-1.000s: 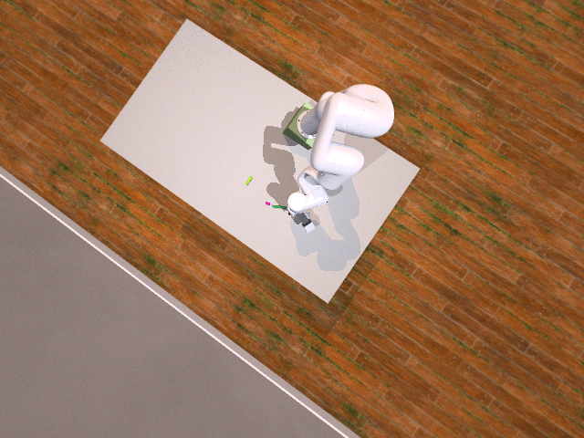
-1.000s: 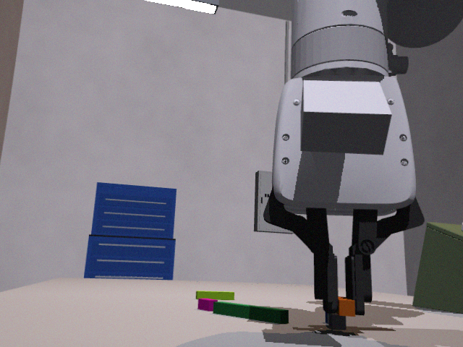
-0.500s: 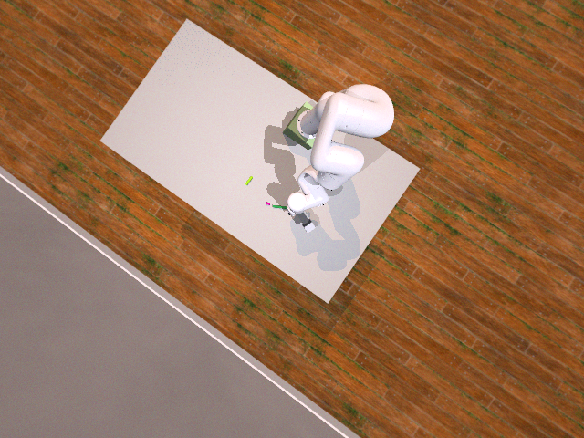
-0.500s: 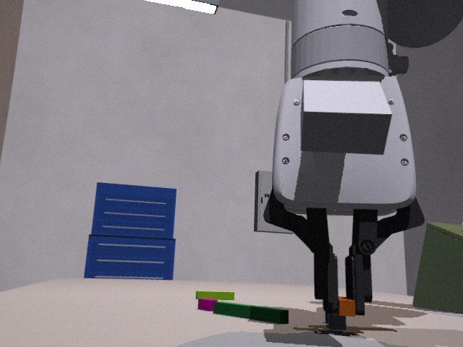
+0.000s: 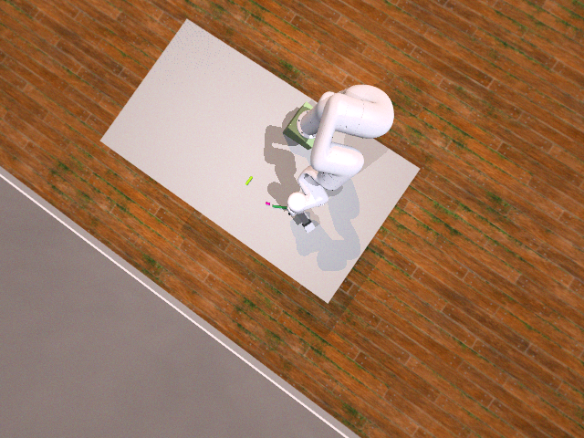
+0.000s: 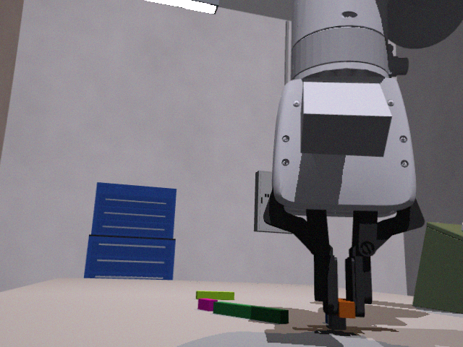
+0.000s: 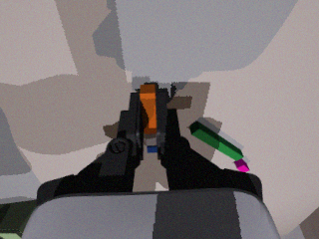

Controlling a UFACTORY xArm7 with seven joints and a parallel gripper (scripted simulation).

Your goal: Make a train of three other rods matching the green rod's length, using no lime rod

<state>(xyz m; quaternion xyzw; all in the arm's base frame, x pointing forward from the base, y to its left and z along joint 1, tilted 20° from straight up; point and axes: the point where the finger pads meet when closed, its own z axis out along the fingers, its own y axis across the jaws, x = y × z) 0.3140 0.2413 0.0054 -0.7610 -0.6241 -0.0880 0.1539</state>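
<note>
Pincer grips the orange rod, half-hiding a blue rod under its fingertips.

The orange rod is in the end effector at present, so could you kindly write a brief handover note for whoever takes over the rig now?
End effector: shut on the orange rod, low over the table.
A small blue rod shows just below the orange one; whether they touch cannot be told.
Green rod lies flat to the robot's right of the end effector, the magenta rod at its far end and the lime rod behind them.
Done: orange picked up. No train is visible.
Left: lay the train of three, keep lime out, then release.
</note>
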